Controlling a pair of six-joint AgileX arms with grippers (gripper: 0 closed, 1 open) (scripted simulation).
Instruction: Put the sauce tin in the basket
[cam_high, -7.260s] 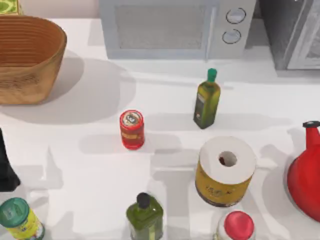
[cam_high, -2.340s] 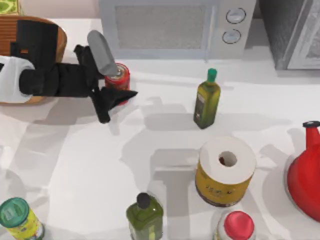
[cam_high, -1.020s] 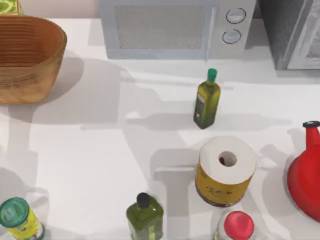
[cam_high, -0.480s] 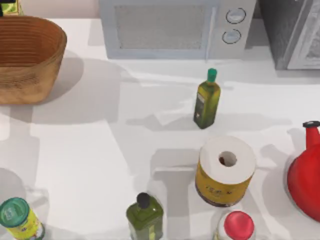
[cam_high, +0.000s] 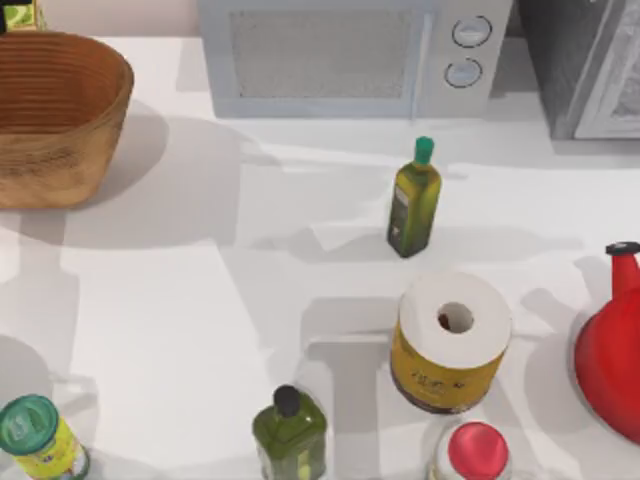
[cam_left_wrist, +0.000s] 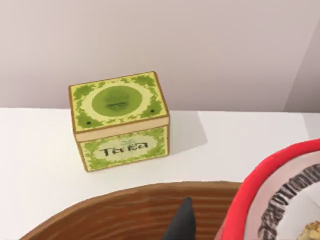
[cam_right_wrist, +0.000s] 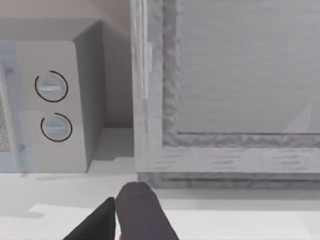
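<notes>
Grips the tin (cam_left_wrist: 285, 195) in the closed left gripper (cam_left_wrist: 215, 225) above the basket (cam_left_wrist: 125, 210) rim, risking a drop outside if released off-centre, with right gripper (cam_right_wrist: 132, 210) idle by the microwave (cam_right_wrist: 55, 100).

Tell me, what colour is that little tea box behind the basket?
Green and yellow with leafy patterning; the tea box shows best in the left wrist view.
</notes>
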